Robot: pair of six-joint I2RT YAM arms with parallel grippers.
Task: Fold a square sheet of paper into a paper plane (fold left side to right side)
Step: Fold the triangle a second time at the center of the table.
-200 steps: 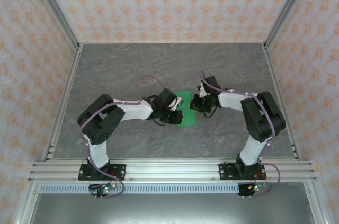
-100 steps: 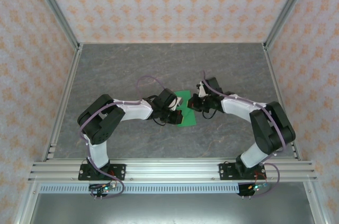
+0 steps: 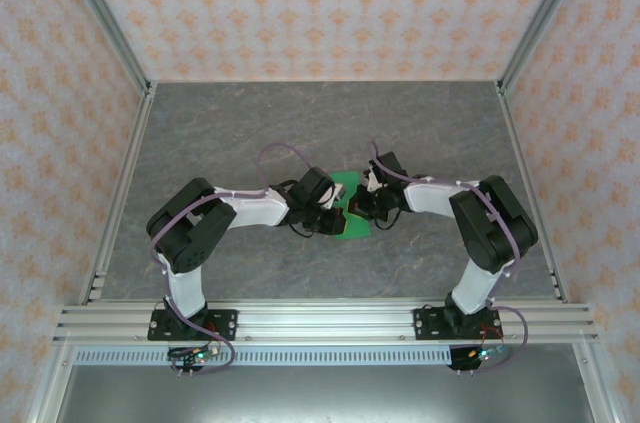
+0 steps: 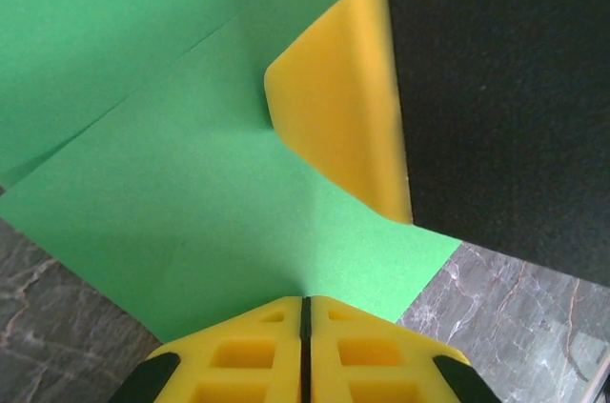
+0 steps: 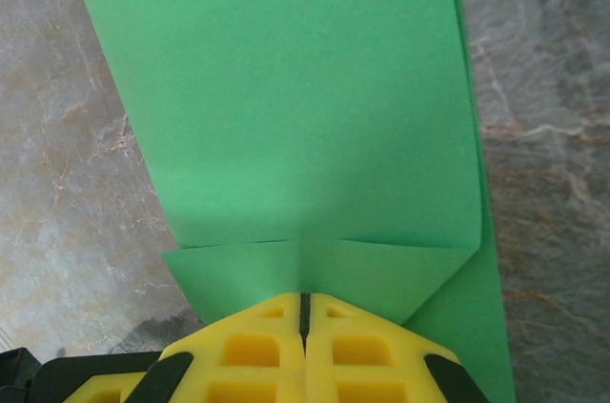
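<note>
The left gripper (image 4: 303, 306) has its two yellow fingers drawn together, with only a hairline seam between them, and their tips rest against the near edge of the square sheet of paper (image 5: 286, 98). From the left wrist camera I cannot tell whether any paper is nipped in that seam or only pressed down by the tips. In that view a straight crease runs across the green surface from 8 o'clock toward 1 o'clock. One yellow finger (image 4: 338, 108) of the other arm lies on the sheet at about 1 o'clock, with its black body behind it. The right gripper (image 5: 304, 303) is likewise closed, finger against finger. Its tips sit on a small folded-over flap whose crease runs straight across the sheet just ahead of them. Beyond the flap the paper stretches flat toward 12 o'clock, and a second layer shows as a narrow strip along its 3 o'clock edge. From above, the sheet lies near the middle of the grey stone-patterned table (image 3: 250, 133). The left gripper comes at it from 9 o'clock and the right from 3 o'clock, and the two heads sit close together over the green.
</note>
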